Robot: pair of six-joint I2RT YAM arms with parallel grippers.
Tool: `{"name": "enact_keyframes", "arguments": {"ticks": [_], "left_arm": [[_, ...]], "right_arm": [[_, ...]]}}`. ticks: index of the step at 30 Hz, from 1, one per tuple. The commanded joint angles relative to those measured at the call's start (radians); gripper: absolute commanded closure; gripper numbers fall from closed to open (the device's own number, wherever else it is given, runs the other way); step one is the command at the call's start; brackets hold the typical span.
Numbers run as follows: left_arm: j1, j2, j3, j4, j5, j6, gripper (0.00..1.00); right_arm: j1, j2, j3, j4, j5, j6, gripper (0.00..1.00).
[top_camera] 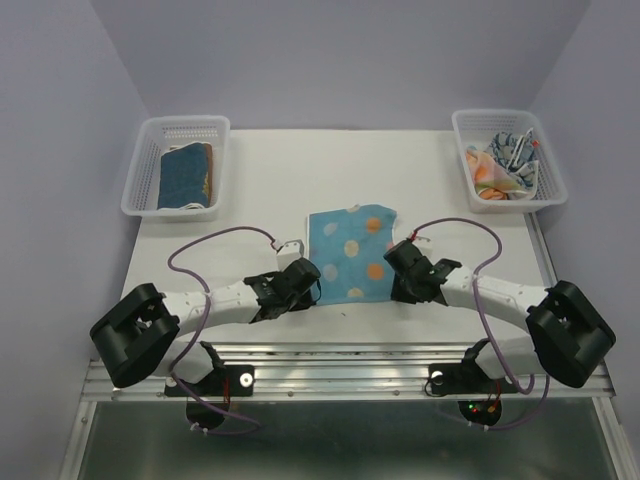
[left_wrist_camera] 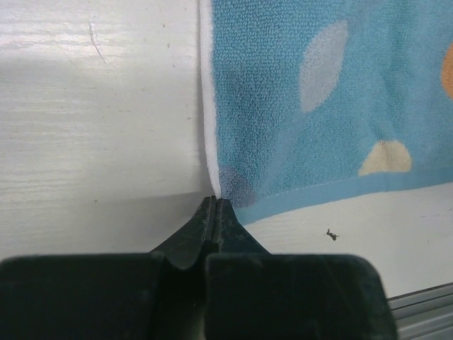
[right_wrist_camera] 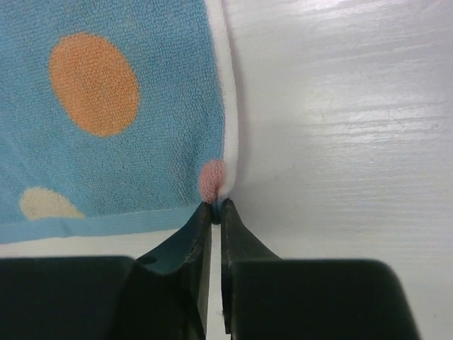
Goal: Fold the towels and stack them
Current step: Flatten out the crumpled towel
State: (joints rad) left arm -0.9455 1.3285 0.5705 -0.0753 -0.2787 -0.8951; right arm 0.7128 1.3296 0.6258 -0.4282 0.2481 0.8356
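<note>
A blue polka-dot cloth towel (top_camera: pixel 348 252) (left_wrist_camera: pixel 318 99) (right_wrist_camera: pixel 106 142) lies spread flat on the white table (top_camera: pixel 260 190), between the two arms and near their front edge. The left gripper (top_camera: pixel 298 284) (left_wrist_camera: pixel 216 207) has its jaws pressed together on the towel's near left corner, where the white edge runs into the tips. The right gripper (top_camera: pixel 402 276) (right_wrist_camera: pixel 216 207) pinches the near right corner, with a pink tuft of cloth bunched just above its narrow gap. At the far left, a white plastic mesh basket (top_camera: pixel 150 140) holds folded towels (top_camera: pixel 186 175). At the far right, a matching basket (top_camera: pixel 552 185) holds crumpled patterned towels (top_camera: pixel 505 165).
</note>
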Motion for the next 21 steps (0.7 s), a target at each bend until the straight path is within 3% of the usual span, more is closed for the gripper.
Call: {"name": "enact_keyframes", "arguments": {"ticks": [1,2,11,21], "left_arm": [[-0.01,0.005,0.002,0.008,-0.027,0.016,1.0],[-0.01,-0.003,0.009,0.002,-0.033,0.03,1.0],[-0.01,-0.19,0.19,-0.015,-0.096,0.145,1.0],[-0.01,-0.374,0.526,-0.043,-0.091,0.303,1.0]], "right_arm": [[0.017,-0.003,-0.011,-0.04,0.016,0.034,0.94],[0.019,-0.021,-0.005,-0.035,0.019,0.025,0.99],[0.02,-0.326,0.15,0.023,0.069,-0.102,0.99],[0.019,-0.441,0.52,0.029,0.079,-0.237,0.99]]}}
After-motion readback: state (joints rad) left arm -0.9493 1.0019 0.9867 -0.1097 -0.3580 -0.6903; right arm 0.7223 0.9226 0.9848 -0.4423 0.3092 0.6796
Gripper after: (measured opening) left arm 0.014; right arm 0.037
